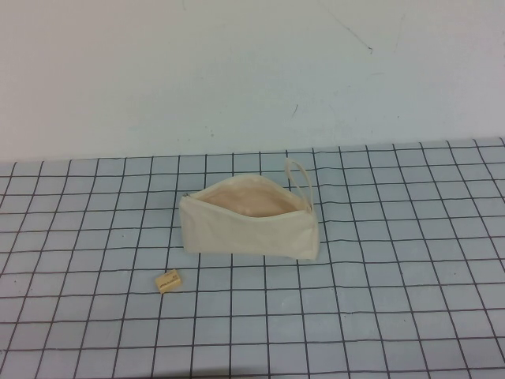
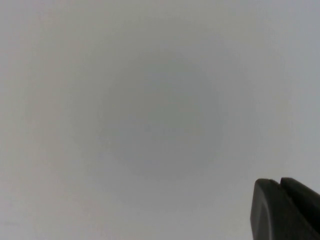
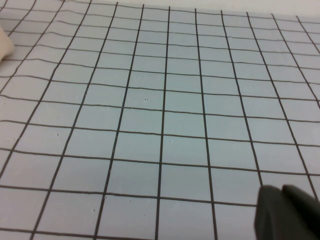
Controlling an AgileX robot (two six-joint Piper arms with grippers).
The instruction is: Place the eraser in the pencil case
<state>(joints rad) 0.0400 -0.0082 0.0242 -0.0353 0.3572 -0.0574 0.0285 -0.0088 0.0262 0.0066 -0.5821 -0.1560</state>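
Currently your eraser (image 1: pixel 169 281) lies on the gridded mat (image 1: pixel 379 268), just left-front of the pencil case (image 1: pixel 248 225), whose mouth gapes upward. Your left gripper (image 2: pixel 285 210) faces blank grey; your right gripper (image 3: pixel 287 212) hovers over bare mat. Finger spread: none, both are shut.

right gripper (image 3: pixel 287 212): dark tips show at one corner of the view, hanging over the table | table (image 3: pixel 165 110): pale blue-grey cover with a black grid, lines slightly wavy | pencil case (image 3: pixel 5 47): only a cream sliver shows at the view's edge, resting on the table, well apart from the gripper
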